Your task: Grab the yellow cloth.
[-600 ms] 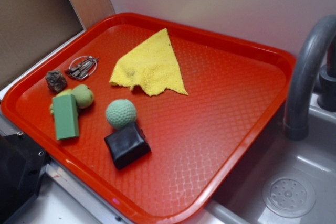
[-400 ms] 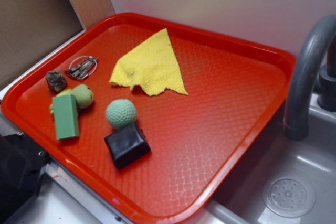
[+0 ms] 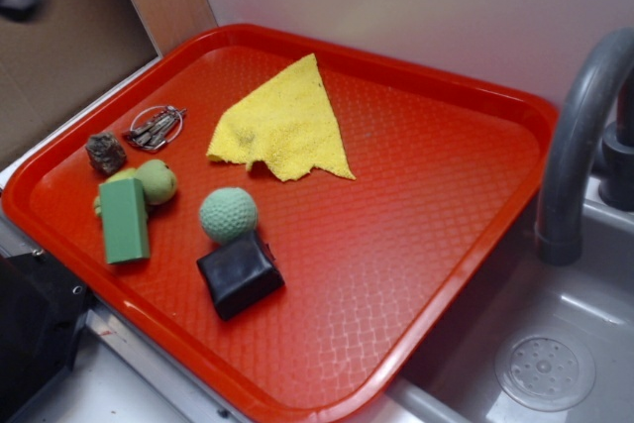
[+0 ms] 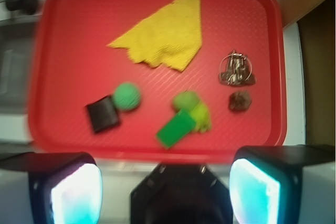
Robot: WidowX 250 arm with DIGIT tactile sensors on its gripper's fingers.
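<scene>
The yellow cloth [image 3: 282,124] is lying flat in the upper middle of the red tray [image 3: 416,245], apart from everything else. In the wrist view the gripper [image 4: 165,182] is being held wide, its pads [image 4: 76,190] framing the lower edge, well short of the cloth [image 4: 167,38]. A thin flat rag is likely being hard to pinch: the fingers may be scraped over the tray without fabric being gathered. The green ball [image 3: 228,213] and black block [image 3: 239,272] may be knocked if the approach is being made low.
</scene>
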